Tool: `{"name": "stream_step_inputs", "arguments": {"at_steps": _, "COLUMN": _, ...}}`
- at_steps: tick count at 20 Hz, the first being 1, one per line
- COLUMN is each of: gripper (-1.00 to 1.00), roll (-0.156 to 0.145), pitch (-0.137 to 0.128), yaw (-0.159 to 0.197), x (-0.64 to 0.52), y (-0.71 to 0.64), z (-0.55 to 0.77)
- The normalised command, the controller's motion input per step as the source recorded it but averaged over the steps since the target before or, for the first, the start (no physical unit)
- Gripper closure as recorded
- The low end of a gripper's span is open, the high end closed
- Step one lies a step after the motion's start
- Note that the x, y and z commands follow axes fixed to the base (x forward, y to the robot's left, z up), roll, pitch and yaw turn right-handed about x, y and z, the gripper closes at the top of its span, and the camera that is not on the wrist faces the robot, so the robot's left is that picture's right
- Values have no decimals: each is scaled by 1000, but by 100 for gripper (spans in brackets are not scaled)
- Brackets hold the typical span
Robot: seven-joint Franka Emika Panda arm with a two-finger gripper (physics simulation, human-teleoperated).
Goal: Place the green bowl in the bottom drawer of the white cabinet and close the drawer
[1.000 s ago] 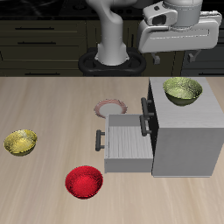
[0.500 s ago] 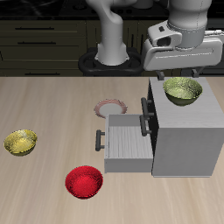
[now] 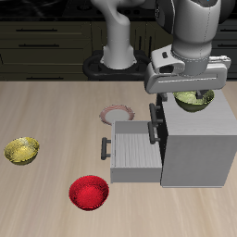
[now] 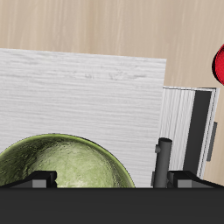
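I see the green bowl [image 3: 193,99] directly under my gripper [image 3: 188,90], on the white cabinet [image 3: 199,143]. The jaws stand apart, holding nothing.

Robot arm [image 3: 190,20] reaching forward from its base [image 3: 118,63], wrist vertical, with the broad gripper [image 3: 192,95] pointing straight down. The gripper body lies level. Fingers [image 4: 163,162] hang beneath it, spread apart, both dark fingertips visible in the wrist view. Nothing is clamped between them.
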Motion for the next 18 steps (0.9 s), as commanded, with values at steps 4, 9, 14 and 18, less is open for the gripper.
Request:
{"name": "stream_step_inputs", "arguments": {"at_steps": 4, "gripper": -100, "roll": 10, "pitch": 88, "yaw": -21, "x": -18, "y": -5, "z": -351}}
{"name": "stream_step_inputs", "arguments": {"at_steps": 9, "gripper": 100, "roll": 145, "pitch": 165, "yaw": -156, "x": -115, "y": 154, "z": -659}}
{"name": "stream_step_inputs", "arguments": {"at_steps": 14, "gripper": 100, "roll": 47, "pitch": 13, "yaw": 22, "x": -138, "y": 153, "z": -271}}
{"name": "stream_step_inputs", "arguments": {"at_steps": 18, "gripper": 100, "roll": -4, "pitch": -16, "yaw": -17, "x": -67, "y": -62, "z": 39}}
